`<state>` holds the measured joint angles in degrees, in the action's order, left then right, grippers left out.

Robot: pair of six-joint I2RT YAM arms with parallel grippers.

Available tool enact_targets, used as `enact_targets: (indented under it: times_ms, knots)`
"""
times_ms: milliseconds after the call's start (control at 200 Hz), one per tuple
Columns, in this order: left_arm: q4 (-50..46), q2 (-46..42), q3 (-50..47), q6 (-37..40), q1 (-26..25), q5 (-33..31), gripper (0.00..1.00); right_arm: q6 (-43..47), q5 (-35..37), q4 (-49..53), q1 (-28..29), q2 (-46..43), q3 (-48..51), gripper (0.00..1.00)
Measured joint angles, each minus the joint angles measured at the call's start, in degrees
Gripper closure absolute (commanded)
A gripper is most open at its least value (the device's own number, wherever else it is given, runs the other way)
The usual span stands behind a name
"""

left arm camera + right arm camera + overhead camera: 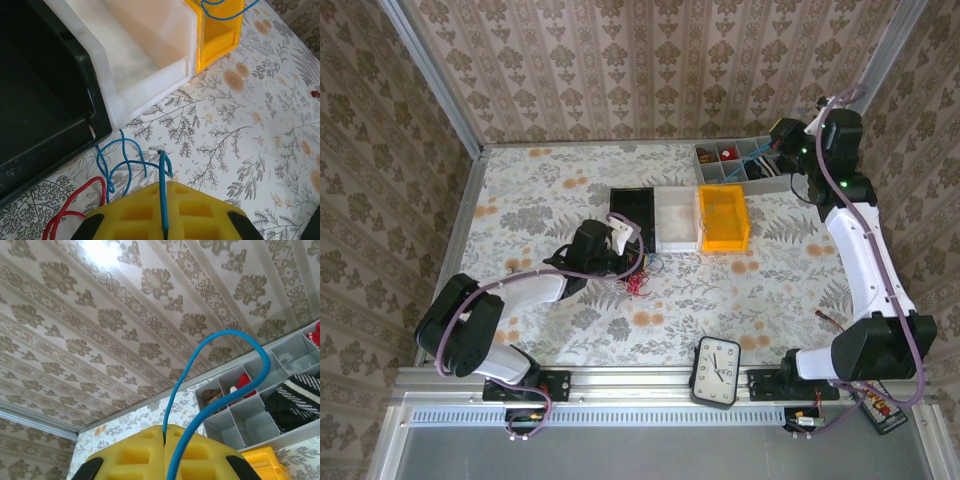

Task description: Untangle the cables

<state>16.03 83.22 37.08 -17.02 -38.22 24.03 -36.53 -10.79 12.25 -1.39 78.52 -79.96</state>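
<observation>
Pinched one blue wire (163, 170) between the closed left gripper (164, 202) low over the tangled cables (638, 280) beside the black bin (45, 110), and clamped another blue strand (220, 337) in the closed right gripper (165, 440) high by the divided tray (250, 425), likely to draw the strands apart.

A robot lab cell: wallpapered panels (650, 70), aluminium frame (620, 378), floral tabletop (545, 175).
</observation>
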Motion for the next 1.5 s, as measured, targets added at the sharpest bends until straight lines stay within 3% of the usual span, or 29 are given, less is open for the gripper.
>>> enact_targets:
  times_ms: [480,1065,1500]
  knots:
    - [0.0,1.1,0.0,0.4,0.0,0.0,1.00,5.4,14.9,3.2,1.0,3.1,-0.5,1.00]
    - [-0.1,1.9,0.1,1.3,0.0,0.0,1.00,10.0,22.6,3.7,1.0,8.0,-3.9,1.00]
    - [-0.9,1.9,0.2,2.5,0.0,0.0,1.00,10.5,22.4,3.3,2.4,17.5,-12.0,1.00]
